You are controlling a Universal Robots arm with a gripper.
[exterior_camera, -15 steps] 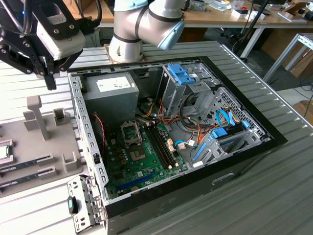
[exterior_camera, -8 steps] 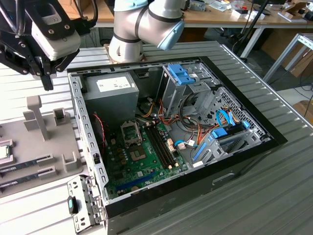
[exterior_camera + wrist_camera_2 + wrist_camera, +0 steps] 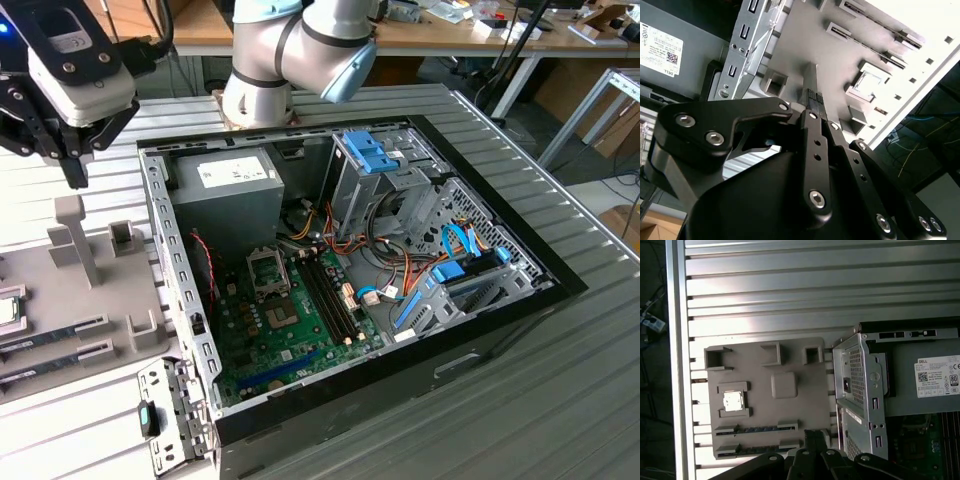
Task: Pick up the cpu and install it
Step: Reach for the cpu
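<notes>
— Where's the cpu [image 3: 733, 401]?
— The shiny square chip sits in a recess of the matte grey tray [image 3: 810, 390], beside the steel computer case [image 3: 860, 390].
— And the gripper [image 3: 76, 175]?
— Its black fingers [image 3: 812, 95] are pressed together and empty, above that tray.

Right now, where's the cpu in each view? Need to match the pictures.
Exterior view: the cpu lies at the exterior view's far left edge, on the grey tray beside the computer case.
Second wrist view: the cpu sits in a square holder on the tray.
First wrist view: the cpu sits in the same holder, next to the memory sticks.
Shared landmark: the power supply's white label.
</notes>
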